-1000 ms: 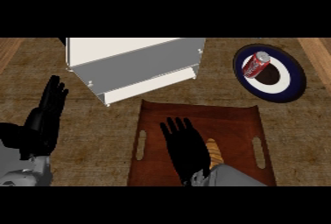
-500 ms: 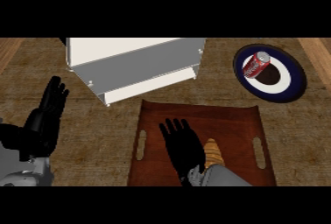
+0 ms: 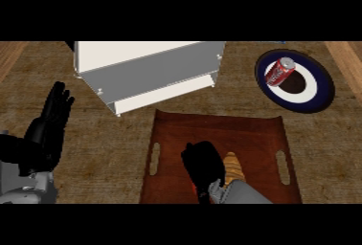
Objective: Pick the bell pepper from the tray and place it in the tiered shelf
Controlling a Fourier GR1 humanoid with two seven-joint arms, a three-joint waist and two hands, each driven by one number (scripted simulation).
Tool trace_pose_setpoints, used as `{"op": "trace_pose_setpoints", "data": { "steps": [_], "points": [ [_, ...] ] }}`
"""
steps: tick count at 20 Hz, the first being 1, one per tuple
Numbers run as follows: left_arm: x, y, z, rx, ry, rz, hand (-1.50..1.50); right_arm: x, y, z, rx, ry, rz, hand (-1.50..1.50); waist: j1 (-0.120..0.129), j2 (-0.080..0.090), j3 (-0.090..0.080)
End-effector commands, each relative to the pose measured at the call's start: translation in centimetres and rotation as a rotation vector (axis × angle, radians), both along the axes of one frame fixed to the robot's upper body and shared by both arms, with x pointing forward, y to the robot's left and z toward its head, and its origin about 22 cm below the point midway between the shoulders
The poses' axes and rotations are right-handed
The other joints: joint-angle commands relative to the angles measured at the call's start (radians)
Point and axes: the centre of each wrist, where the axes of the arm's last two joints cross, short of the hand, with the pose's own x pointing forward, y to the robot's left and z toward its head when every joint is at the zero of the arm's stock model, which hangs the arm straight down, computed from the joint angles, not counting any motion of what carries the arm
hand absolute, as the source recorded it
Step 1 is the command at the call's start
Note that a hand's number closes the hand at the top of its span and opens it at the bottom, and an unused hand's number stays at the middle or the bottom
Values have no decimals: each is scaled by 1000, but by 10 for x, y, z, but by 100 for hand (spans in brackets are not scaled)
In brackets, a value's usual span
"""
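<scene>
Pepper (image 3: 232,165): on tray (image 3: 262,129), part-hidden beside right hand (image 3: 201,160) (grip: cannot tell). Left hand (image 3: 53,119): fingers straight, resting at left. Advice: enclose pepper fully before lifting toward shelf (image 3: 148,72).

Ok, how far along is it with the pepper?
Nothing looks done yet: the pepper lies on the tray. In hand: the right hand is low over the tray, right beside it. Left: lifting it and setting it in the shelf.

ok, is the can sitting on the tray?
No, the can lies on the plate, apart from the tray.
</scene>
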Motion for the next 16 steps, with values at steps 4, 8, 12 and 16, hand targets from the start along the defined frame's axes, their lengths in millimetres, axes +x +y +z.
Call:
{"op": "trace_pose_setpoints", "data": {
  "steps": [4, 8, 12, 16],
  "points": [
    [1, 1, 7, 3, -3, -17, 0, 4, 41, -9, -13, -53, -100, 150, 21, 10, 1],
    [3, -8, -4, -7, -14, -46, 0, -14, 57, 1, 71, -47, -213, 150, 42, 13, 1],
    [8, -24, -2, -9, 7, -58, 0, -8, 70, 14, 138, -66, -189, 150, 40, 14, 2],
    [3, -16, 6, 17, -12, -48, 0, -21, 80, 59, 299, -39, -194, 150, 40, 8, 1]
  ]
}}
